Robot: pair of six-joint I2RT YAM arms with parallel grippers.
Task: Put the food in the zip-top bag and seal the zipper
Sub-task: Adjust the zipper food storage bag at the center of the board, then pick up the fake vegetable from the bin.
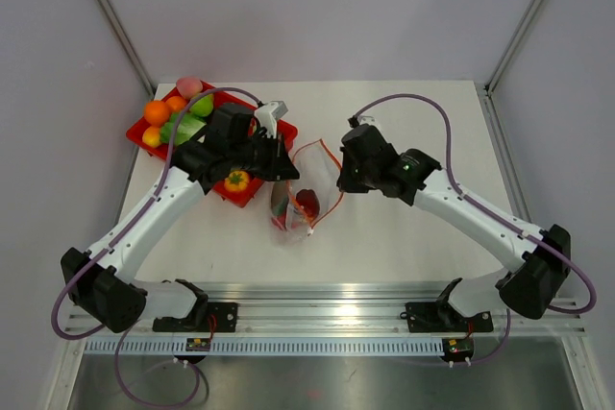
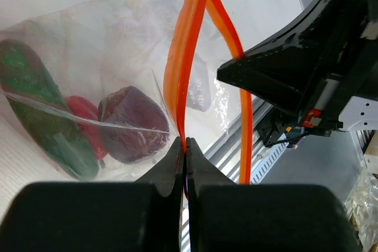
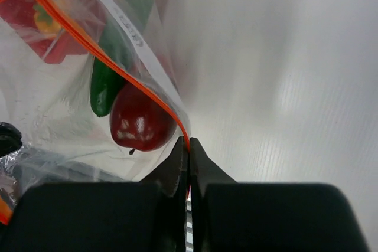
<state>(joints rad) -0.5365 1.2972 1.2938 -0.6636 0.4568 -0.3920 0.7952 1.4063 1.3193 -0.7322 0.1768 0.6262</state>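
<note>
The clear zip-top bag (image 1: 306,201) lies mid-table between my two grippers. Inside it are a dark red apple (image 3: 142,122), a green vegetable (image 2: 41,116) and a red piece (image 2: 85,113). The orange-red zipper (image 2: 184,57) splits into two strips that stand apart, so the mouth gapes. My left gripper (image 2: 186,143) is shut on one strip at the bag's left end. At the right end, my right gripper (image 3: 188,141) is shut on the zipper (image 3: 88,45). In the top view the left gripper (image 1: 291,175) and right gripper (image 1: 338,182) flank the bag's mouth.
A red tray (image 1: 137,128) sits at the back left under the left arm, holding oranges (image 1: 157,112), green pieces (image 1: 197,108), a pink piece (image 1: 189,86) and an orange pepper (image 1: 237,180). White walls stand close on both sides. A metal rail (image 1: 327,314) runs along the near edge.
</note>
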